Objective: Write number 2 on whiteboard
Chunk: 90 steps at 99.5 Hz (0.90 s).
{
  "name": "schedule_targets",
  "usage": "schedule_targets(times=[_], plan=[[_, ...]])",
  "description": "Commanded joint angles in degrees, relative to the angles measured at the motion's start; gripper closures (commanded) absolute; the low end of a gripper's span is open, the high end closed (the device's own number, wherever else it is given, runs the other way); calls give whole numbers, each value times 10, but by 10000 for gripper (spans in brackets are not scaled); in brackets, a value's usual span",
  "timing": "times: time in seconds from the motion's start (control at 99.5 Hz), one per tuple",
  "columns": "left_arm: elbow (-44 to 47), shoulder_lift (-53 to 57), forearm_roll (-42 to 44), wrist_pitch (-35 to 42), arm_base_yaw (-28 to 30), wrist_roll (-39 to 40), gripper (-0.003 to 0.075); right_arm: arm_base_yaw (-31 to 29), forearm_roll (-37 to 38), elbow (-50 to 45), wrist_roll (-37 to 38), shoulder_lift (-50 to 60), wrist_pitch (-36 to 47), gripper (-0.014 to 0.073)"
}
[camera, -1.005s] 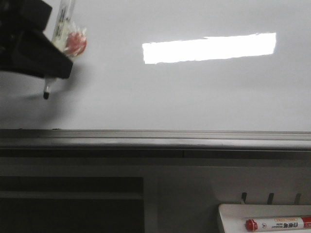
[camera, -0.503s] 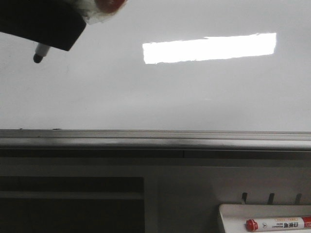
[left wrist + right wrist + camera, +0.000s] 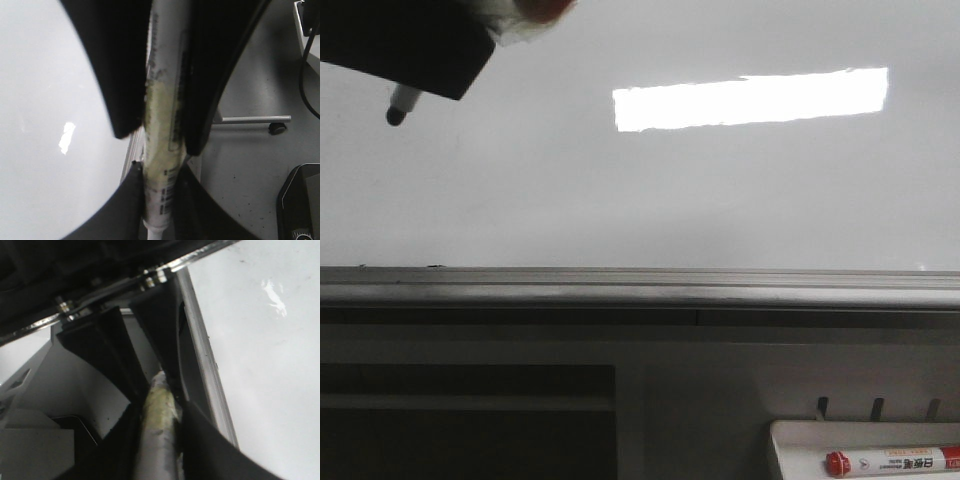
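The whiteboard [image 3: 720, 200] fills the upper front view, pale and glossy, with a bright rectangular reflection [image 3: 750, 98] and a grey bottom rail [image 3: 640, 290]. No marker line of the number 2 shows on it. My left gripper [image 3: 425, 75] is at the board's top left, shut on a white marker [image 3: 162, 100] wrapped in yellowed tape. The marker's dark tip [image 3: 395, 115] points down at the board. My right gripper [image 3: 160, 405] is out of the front view and is shut on the same taped marker [image 3: 157, 440].
A small white tray [image 3: 800, 435] at the bottom right holds a red-capped marker [image 3: 890, 461]. Below the rail is a dark grey frame [image 3: 620, 400]. The left wrist view shows speckled grey floor [image 3: 250, 175] and a black cable [image 3: 305, 75].
My left gripper has risen and shifted slightly right, tilting the marker, so its tip sits higher on the board. In the last half second it has barely moved.
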State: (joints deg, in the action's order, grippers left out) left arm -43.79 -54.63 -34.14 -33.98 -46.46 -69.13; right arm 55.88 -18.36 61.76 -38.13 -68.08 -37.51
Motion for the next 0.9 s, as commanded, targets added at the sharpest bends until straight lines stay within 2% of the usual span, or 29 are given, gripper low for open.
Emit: schedule_targets(times=[0.0, 0.131, 0.201, 0.251, 0.302, 0.312, 0.402, 0.412, 0.422, 0.442, 0.593, 0.673, 0.774, 0.894], plan=[[-20, 9, -32, 23, -3, 4, 741, -1, -13, 21, -4, 5, 29, 666], [-20, 9, -36, 47, -3, 48, 738, -1, -17, 21, -4, 6, 64, 670], [-20, 11, -36, 74, -2, 96, 700, -1, -17, 21, -4, 6, 89, 670], [-20, 18, -35, 88, -2, 127, 630, -1, -16, 21, -4, 6, 102, 670], [-20, 30, -35, 98, 0, 152, 536, -2, -12, 21, -4, 6, 110, 670], [-20, 34, -35, 101, 2, 161, 493, -2, -10, 21, -4, 6, 113, 670], [-20, 69, -35, 105, 14, 202, 342, -6, -6, 21, -4, 6, 120, 670], [-20, 76, -35, 105, 15, 205, 332, -6, -6, 21, -4, 6, 121, 670], [-20, 95, -35, 104, 22, 215, 288, -10, -6, 21, -4, 6, 121, 670], [-20, 144, -35, 90, 32, 217, 269, -22, -6, 21, -4, 5, 125, 670], [-19, 231, -31, 66, 52, 218, 272, -46, -6, 21, -4, -4, 150, 671], [-9, 291, -22, 65, 64, 240, 315, -63, -5, 21, -5, -20, 185, 671], [10, 351, 42, 70, 83, 329, 432, -81, 21, 21, -5, -48, 223, 671], [42, 415, 143, 56, 107, 460, 636, -89, 61, 21, -5, -83, 242, 671]])
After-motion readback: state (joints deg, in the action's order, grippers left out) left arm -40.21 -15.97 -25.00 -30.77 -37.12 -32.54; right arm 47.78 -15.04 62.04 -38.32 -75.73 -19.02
